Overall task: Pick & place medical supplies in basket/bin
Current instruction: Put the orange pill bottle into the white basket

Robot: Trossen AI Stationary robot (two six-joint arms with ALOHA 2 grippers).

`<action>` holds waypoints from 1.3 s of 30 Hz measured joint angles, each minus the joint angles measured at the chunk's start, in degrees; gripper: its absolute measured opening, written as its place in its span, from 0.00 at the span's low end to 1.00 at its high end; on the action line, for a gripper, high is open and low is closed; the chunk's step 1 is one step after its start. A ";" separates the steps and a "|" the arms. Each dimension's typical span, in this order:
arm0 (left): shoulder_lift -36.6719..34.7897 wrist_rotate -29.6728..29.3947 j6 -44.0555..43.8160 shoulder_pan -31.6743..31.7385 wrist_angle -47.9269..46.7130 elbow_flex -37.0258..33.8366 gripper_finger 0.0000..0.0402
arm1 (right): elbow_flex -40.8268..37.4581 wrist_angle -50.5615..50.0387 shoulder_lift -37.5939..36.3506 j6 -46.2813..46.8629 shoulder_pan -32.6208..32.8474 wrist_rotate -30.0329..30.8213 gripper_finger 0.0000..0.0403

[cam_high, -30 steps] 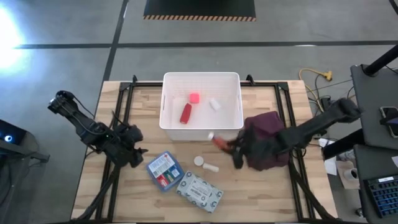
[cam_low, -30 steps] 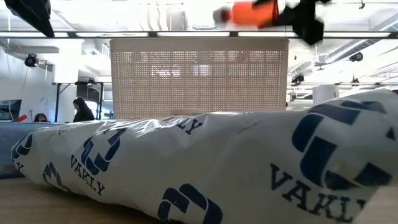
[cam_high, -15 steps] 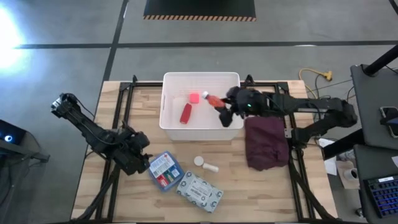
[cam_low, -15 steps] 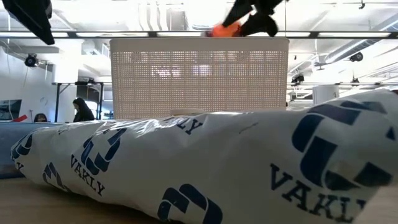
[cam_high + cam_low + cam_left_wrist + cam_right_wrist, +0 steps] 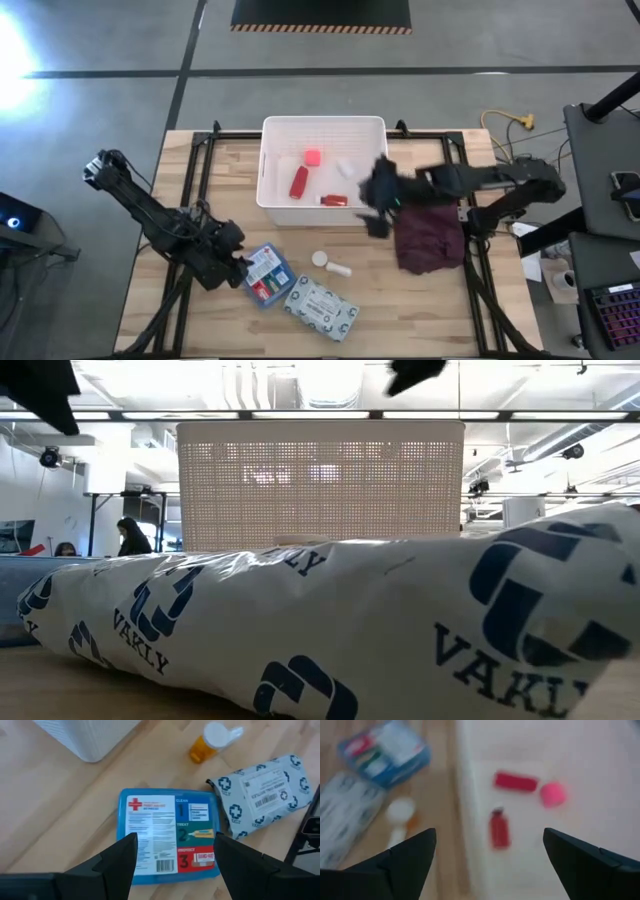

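Observation:
The white bin stands at the table's far middle. On its floor lie a red bottle, a pink tape roll, a white piece and a smaller red bottle. My right gripper hangs open above the bin's near right corner, holding nothing. My left gripper is open, its fingers well above the blue first-aid box, which lies flat on the table. The grey-white packet lies beside the box.
A small orange bottle with a white cap and a white piece lie between the bin and the packet. A maroon cloth lies at the right. In the low view the packet fills the foreground before the bin.
My right gripper carried the smaller red bottle from the table before the bin up and over the bin, let it go, then drew back toward the bin's near right corner. The bottle now lies on the bin's floor by its near wall. My left gripper moved right, toward the blue box.

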 joint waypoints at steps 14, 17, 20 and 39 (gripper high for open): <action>-0.18 -1.15 12.29 0.83 12.20 -9.60 0.60 | -22.86 21.40 0.32 25.08 17.78 2.73 0.82; -0.32 -0.98 15.29 0.95 12.30 -9.36 0.60 | -24.18 28.19 4.43 25.49 17.77 1.93 0.82; -0.50 -0.94 20.05 1.87 12.27 -9.53 0.60 | -24.42 31.37 8.19 25.79 17.54 0.97 0.82; 6.33 10.77 47.63 19.03 46.05 -14.81 0.38 | -27.04 4.29 -1.34 56.20 28.62 11.21 0.82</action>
